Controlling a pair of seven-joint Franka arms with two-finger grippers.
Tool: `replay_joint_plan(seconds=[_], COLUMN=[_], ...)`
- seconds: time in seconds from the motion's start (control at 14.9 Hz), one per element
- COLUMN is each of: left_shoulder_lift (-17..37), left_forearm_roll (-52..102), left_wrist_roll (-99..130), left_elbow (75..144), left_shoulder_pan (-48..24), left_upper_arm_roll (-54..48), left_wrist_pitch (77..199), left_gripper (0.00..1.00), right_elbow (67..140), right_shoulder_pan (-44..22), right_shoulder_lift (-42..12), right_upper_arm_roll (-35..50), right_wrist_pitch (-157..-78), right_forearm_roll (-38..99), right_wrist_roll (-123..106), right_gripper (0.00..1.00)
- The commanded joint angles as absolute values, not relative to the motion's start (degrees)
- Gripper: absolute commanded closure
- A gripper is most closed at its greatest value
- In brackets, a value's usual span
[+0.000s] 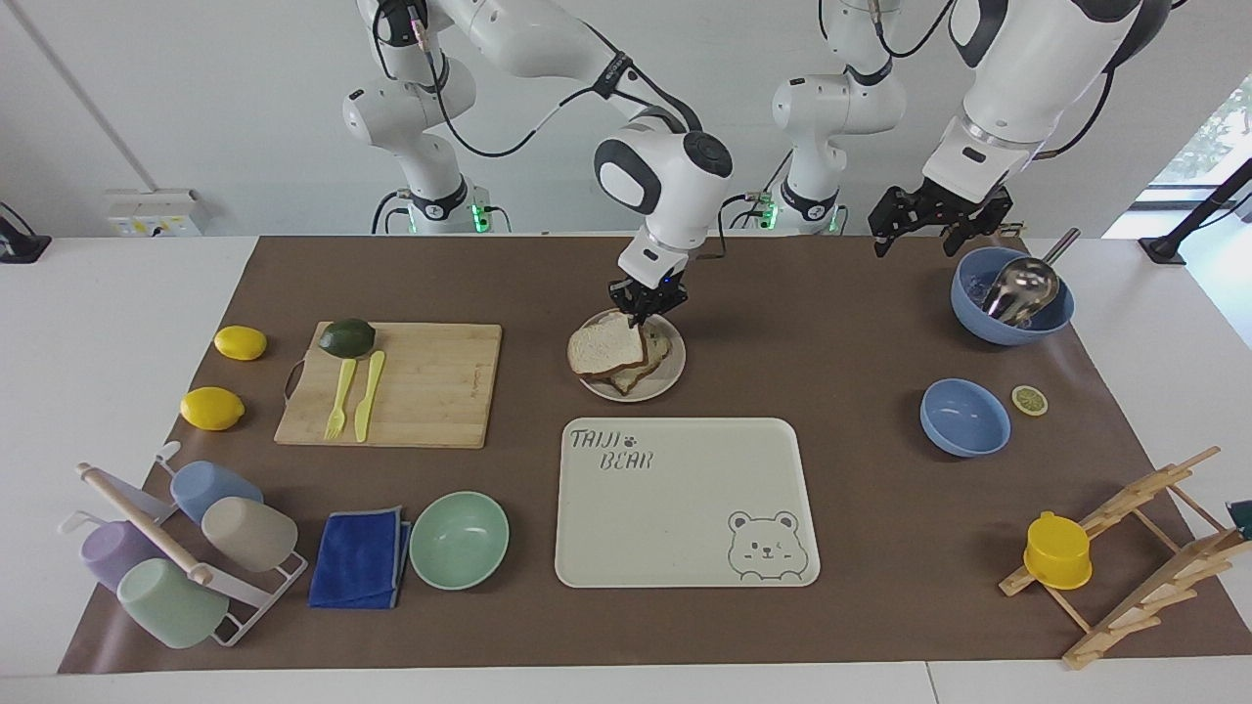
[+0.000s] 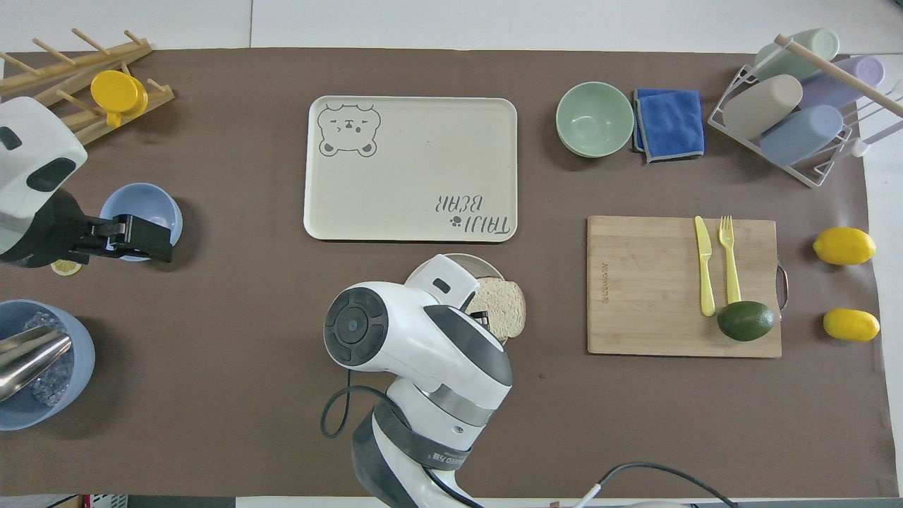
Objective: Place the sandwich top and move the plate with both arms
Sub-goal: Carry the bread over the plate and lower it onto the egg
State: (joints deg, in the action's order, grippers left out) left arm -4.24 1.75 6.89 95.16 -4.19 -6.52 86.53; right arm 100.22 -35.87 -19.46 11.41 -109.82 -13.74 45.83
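Observation:
The sandwich top, a plain brown-crusted slice, lies slightly tilted over the lower slice on the round pale plate. It overhangs the rim toward the right arm's end and hides the egg. My right gripper is low over the plate, shut on the top slice's edge nearest the robots. In the overhead view the right arm covers most of the plate; part of the top slice shows. My left gripper waits open in the air beside the small blue bowl, and shows in the overhead view.
The cream bear tray lies just farther from the robots than the plate. A cutting board with fork, knife and avocado lies beside the plate toward the right arm's end. A green bowl and a small blue bowl stand farther out.

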Motion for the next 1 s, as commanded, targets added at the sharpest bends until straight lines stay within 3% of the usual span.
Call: replay_joint_plan(seconds=[0.0,0.54,0.67,0.8,0.87,0.94], left_shoulder_lift=[-5.62,-5.62,-5.62,-5.62,-5.62,-5.62], left_forearm_roll=[2.2,2.2,2.28,2.2,2.2,2.2], left_wrist_roll=[6.77,6.77,6.77,6.77,6.77,6.77], left_elbow=[96.59,96.59,96.59,96.59,96.59,96.59], left_shoulder_pan=[-3.96,-3.96,-3.96,-3.96,-3.96,-3.96], left_upper_arm_roll=[-6.42,-6.42,-6.42,-6.42,-6.42,-6.42], left_wrist_pitch=[87.01,87.01,87.01,87.01,87.01,87.01], left_gripper=[0.0,0.0,0.0,0.0,0.0,0.0], right_elbow=[102.38,106.25,106.52,106.52,106.26,105.74], right_shoulder_pan=[-35.42,-35.33,-35.24,-35.24,-35.24,-35.33], right_shoulder_lift=[-19.43,-18.55,-18.46,-18.46,-18.54,-18.54], right_upper_arm_roll=[12.04,14.24,14.33,14.33,14.33,14.33], right_wrist_pitch=[-113.71,-115.66,-115.84,-116.01,-116.1,-116.1], right_forearm_roll=[-12.83,-12.39,-12.39,-12.39,-12.39,-12.39], right_wrist_roll=[45.97,46.85,46.58,46.58,46.32,46.32], right_gripper=[1.0,0.98,0.83,0.59,0.36,0.04])
